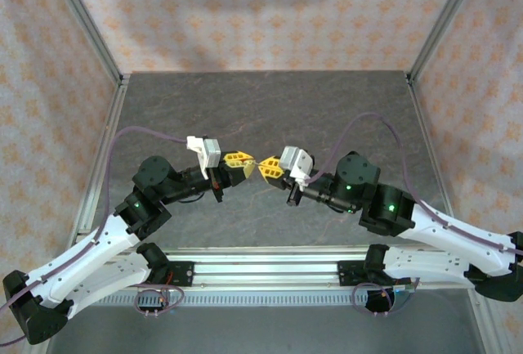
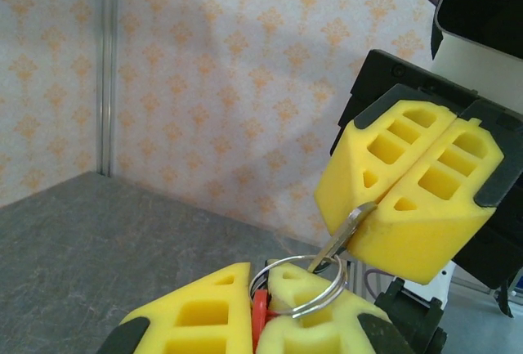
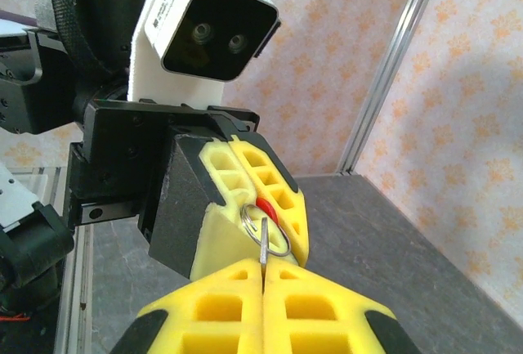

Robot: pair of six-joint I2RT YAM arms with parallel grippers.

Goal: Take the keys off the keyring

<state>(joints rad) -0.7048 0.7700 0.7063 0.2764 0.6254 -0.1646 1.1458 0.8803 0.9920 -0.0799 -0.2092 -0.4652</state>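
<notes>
The keyring (image 2: 304, 289) is pinched by the left gripper (image 2: 260, 287), the key (image 2: 341, 238) by the right gripper (image 2: 372, 207); winding towards the seemingly hidden split is needed.

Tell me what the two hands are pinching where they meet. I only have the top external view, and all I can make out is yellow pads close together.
Observer: From the left wrist, the right hand is shut on a silver key, pinched at its pad tips.
Operator: Is that key on the ring?
Observer: It appears so. It runs through the keyring, which sits at the left hand's pad tips.
Operator: Anything else in there?
Observer: From the right wrist, a red piece is wedged between the left hand's pads. I can't tell what it is.
</notes>
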